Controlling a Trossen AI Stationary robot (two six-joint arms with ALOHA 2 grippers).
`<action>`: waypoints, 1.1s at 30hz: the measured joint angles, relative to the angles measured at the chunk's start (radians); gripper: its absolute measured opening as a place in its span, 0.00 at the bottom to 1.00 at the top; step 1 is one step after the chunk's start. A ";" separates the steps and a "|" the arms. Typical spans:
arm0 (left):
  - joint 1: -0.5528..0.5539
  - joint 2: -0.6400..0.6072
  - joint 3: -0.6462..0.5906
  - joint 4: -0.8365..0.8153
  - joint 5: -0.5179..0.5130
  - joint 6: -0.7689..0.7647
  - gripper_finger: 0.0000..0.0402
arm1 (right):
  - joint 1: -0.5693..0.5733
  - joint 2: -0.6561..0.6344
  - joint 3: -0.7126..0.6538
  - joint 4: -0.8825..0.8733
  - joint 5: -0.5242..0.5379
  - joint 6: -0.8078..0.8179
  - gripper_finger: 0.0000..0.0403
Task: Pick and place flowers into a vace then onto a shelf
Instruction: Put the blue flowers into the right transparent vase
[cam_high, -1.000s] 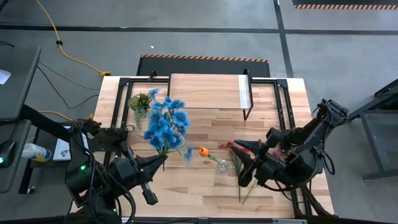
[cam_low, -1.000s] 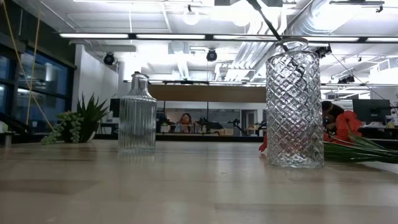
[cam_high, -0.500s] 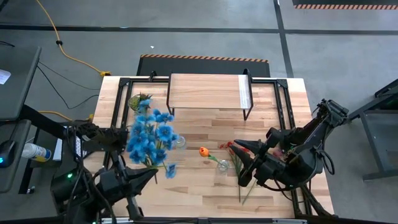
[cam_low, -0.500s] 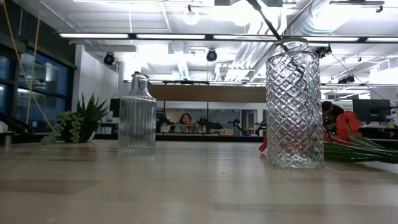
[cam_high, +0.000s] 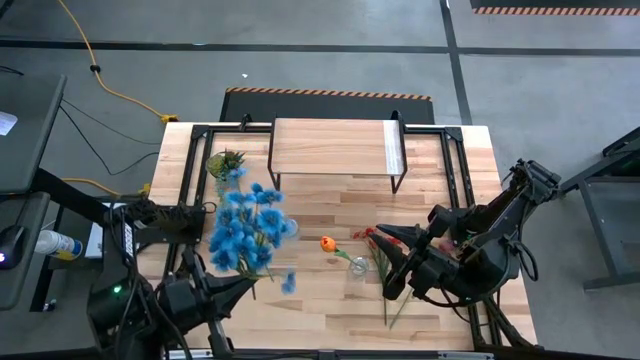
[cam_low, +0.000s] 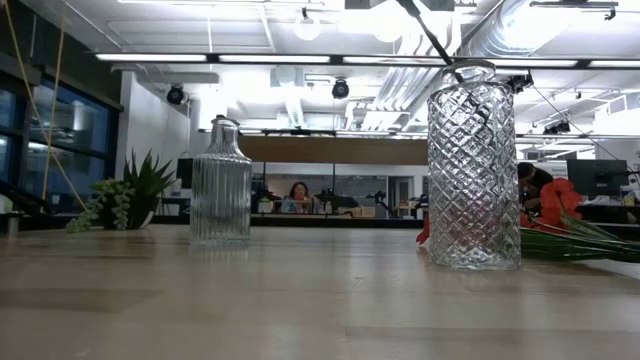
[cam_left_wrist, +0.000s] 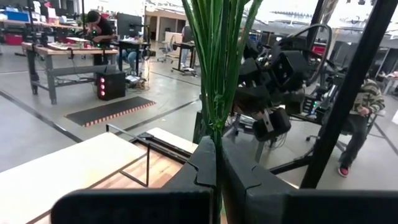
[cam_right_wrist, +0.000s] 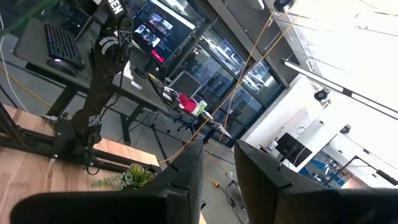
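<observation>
Blue flowers (cam_high: 247, 232) shifted nearer the table's front, left gripper (cam_left_wrist: 217, 163) clamped on their stems
Light, top-heavy, springy; grip low on stems; right gripper (cam_right_wrist: 217, 163) slightly parted, holding nothing

Small green potted plant (cam_high: 222, 163) on worktop (cam_high: 440, 190) well beyond the left jaws, yellow cable (cam_high: 110, 88) on floor beyond it, seated person (cam_low: 298, 195) in the room behind, black mat (cam_high: 325, 103) past worktop's far edge.
</observation>
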 joint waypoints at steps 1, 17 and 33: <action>0.000 0.000 0.000 0.000 0.000 0.000 0.09 | 0.000 0.000 0.000 0.000 0.000 0.000 0.21; 0.202 0.000 0.000 0.085 0.304 0.185 0.09 | 0.000 0.000 0.000 -0.010 0.001 -0.001 0.21; 0.342 -0.060 0.001 0.572 0.570 0.905 0.09 | 0.023 0.000 0.000 -0.048 0.133 0.010 0.21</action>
